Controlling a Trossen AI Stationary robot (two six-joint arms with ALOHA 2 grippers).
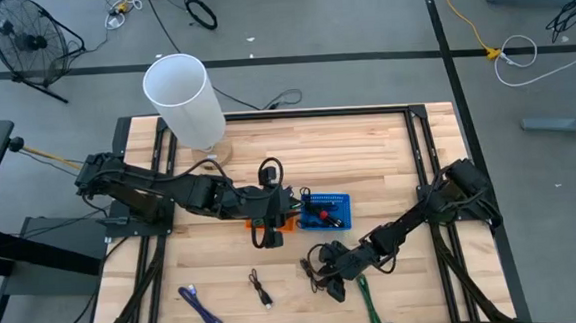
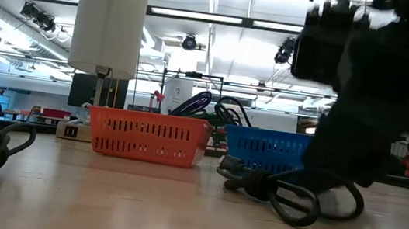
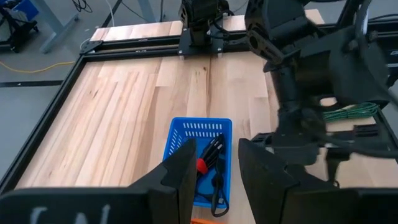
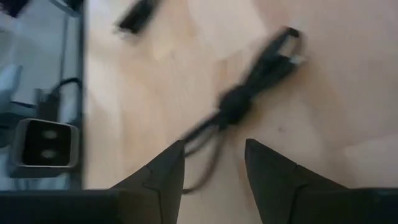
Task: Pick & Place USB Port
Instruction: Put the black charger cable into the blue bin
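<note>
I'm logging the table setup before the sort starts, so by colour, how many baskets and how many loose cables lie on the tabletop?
Blue basket: 1
Orange basket: 1
Black loose cables: 2, the bundle under the right hand and a small one
Blue loose cable: 1
Green loose cable: 1
Total: 6

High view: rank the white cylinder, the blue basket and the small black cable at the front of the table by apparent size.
1. White cylinder, clearly largest, though it stands tall and nearer the overhead camera, which inflates it.
2. Blue basket, mid-sized.
3. Small black cable, smallest, a thin short strand lying on the table.
</note>
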